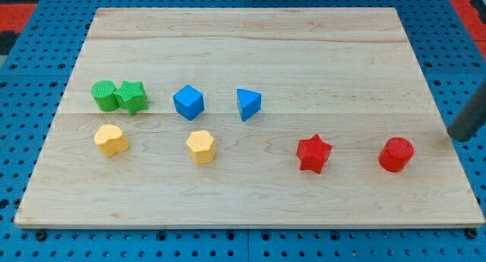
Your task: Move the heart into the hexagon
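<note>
The yellow heart [112, 140] lies on the wooden board [250, 49] at the view's left. The yellow hexagon [201, 146] lies to its right, with a clear gap between them. My tip [458, 135] comes in at the view's right edge and is moving at the board's right edge. It is far from both yellow blocks and touches no block. The nearest block to it is the red cylinder [396, 154], to its lower left.
A green cylinder [104, 95] and a green star [133, 97] touch each other above the heart. A blue cube [188, 102] and a blue triangle [247, 104] lie above the hexagon. A red star [314, 154] lies left of the red cylinder.
</note>
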Robot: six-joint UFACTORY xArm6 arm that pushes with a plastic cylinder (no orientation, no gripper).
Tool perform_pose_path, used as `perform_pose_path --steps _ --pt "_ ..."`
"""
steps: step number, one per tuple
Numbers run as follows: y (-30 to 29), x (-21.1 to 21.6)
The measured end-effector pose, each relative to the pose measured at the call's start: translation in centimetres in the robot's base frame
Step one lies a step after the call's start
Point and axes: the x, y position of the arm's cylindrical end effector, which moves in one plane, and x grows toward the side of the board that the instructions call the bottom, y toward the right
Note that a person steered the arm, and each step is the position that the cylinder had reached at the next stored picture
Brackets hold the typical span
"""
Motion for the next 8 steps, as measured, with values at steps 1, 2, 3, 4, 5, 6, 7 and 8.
perform_pose_path --steps 1,2,3,4,5,6,7,8 --pt "-4.9 -3.8" --pt "-11.2 -3.9" --pt "-13.6 -3.8" --pt "-14.5 -3.5" --pt "-13.5 -3.4" --pt "-14.3 -0.9" --pt "-21.0 -1.9" --pt "-29.4 -2.7"
